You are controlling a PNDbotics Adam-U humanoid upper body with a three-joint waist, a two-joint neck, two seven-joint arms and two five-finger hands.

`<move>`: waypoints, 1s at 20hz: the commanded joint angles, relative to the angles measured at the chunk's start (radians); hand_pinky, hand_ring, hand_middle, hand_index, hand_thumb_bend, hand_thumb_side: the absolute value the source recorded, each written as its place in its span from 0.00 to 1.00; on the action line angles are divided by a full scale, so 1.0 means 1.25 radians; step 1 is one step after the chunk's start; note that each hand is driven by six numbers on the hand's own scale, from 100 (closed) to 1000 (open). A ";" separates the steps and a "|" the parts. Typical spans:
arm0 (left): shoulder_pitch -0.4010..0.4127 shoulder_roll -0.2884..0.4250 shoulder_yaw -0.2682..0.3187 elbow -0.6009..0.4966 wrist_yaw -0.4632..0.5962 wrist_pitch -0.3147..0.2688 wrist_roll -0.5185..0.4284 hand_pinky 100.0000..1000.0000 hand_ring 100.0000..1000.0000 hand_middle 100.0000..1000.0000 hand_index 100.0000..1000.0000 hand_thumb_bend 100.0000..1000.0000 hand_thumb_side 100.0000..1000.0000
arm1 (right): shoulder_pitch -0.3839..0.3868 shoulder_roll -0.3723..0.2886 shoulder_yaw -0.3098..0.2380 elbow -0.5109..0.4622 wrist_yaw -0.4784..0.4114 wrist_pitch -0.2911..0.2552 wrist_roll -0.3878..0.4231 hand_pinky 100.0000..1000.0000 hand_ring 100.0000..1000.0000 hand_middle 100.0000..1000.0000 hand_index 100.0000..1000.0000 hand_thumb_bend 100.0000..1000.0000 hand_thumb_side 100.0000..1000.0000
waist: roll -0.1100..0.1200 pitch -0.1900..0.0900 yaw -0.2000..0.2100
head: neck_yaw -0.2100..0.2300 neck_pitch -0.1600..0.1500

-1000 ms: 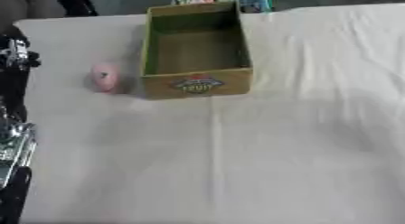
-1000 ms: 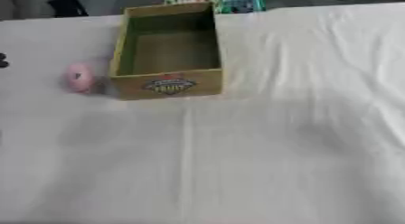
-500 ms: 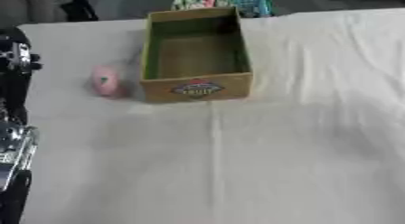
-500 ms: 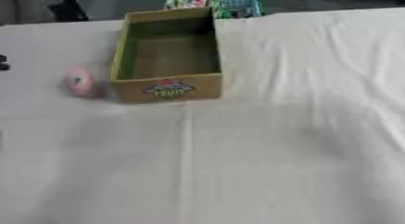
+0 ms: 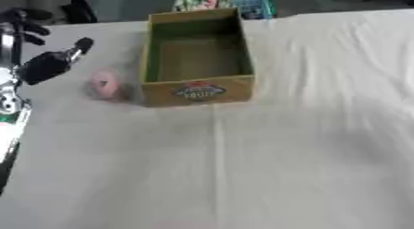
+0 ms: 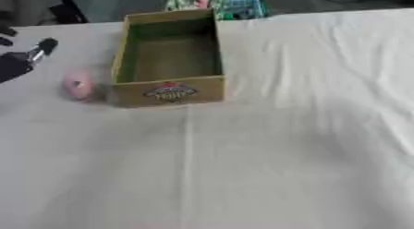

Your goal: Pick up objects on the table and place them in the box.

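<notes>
A small pink object (image 5: pixel 103 84) lies on the white cloth just left of an open yellow-green cardboard box (image 5: pixel 197 92). The box looks empty inside. My left hand (image 5: pixel 47 64) comes in from the left edge, above and to the left of the pink object and apart from it. Its black fingers stick out straight and hold nothing. My right hand shows in neither view.
The white tablecloth (image 5: pixel 267 159) has a crease running down the middle. Colourful packages (image 6: pixel 234 4) lie beyond the box at the far table edge. My left arm's silver and black links (image 5: pixel 9 108) run along the left border.
My left hand has come further into view from the left, toward the pink object. The whole picture has shifted a little, so the camera moved. Box and pink object stay put.
</notes>
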 commanded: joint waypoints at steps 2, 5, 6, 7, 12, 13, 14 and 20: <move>-0.059 0.054 -0.029 0.056 -0.159 -0.037 -0.198 0.62 0.57 0.61 0.71 0.56 0.00 | -0.007 -0.019 -0.004 -0.015 0.000 -0.001 0.005 0.60 0.67 0.68 0.83 0.00 0.19 | -0.004 -0.017 -0.004 | 0.005 0.009; -0.083 0.053 -0.036 0.075 -0.219 -0.067 -0.285 0.63 0.56 0.60 0.71 0.53 0.00 | -0.007 -0.019 -0.003 -0.015 -0.001 -0.002 0.006 0.60 0.67 0.68 0.83 0.00 0.19 | -0.003 -0.017 -0.006 | 0.006 0.011; -0.088 0.051 -0.038 0.081 -0.231 -0.074 -0.301 0.63 0.57 0.60 0.72 0.53 0.00 | -0.007 -0.019 -0.003 -0.015 -0.001 -0.002 0.007 0.60 0.67 0.68 0.83 0.00 0.19 | -0.003 -0.017 -0.006 | 0.007 0.011; -0.091 0.049 -0.040 0.087 -0.239 -0.078 -0.313 0.63 0.56 0.60 0.72 0.53 0.00 | -0.007 -0.019 -0.003 -0.015 -0.001 -0.002 0.007 0.60 0.67 0.68 0.83 0.00 0.19 | -0.003 -0.017 -0.006 | 0.007 0.012; -0.090 0.040 -0.046 0.119 -0.250 -0.098 -0.358 0.63 0.55 0.59 0.71 0.54 0.00 | -0.006 -0.019 -0.003 -0.015 -0.001 -0.002 0.008 0.60 0.67 0.68 0.83 0.00 0.19 | -0.002 -0.017 -0.006 | 0.009 0.011; -0.089 0.038 -0.046 0.125 -0.247 -0.100 -0.363 0.62 0.55 0.59 0.72 0.55 0.00 | -0.006 -0.019 -0.003 -0.015 -0.001 -0.002 0.008 0.60 0.67 0.68 0.83 0.00 0.19 | -0.002 -0.016 -0.006 | 0.009 0.011; -0.087 0.035 -0.046 0.133 -0.240 -0.102 -0.367 0.62 0.55 0.59 0.72 0.55 0.00 | -0.006 -0.019 -0.003 -0.015 -0.001 -0.002 0.008 0.60 0.67 0.68 0.83 0.00 0.19 | -0.002 -0.016 -0.006 | 0.010 0.011; -0.087 0.016 -0.052 0.181 -0.194 -0.105 -0.366 0.60 0.53 0.57 0.72 0.56 0.00 | -0.007 -0.018 -0.002 -0.016 -0.002 -0.003 0.010 0.60 0.67 0.68 0.83 0.00 0.19 | -0.003 -0.015 -0.006 | 0.013 0.010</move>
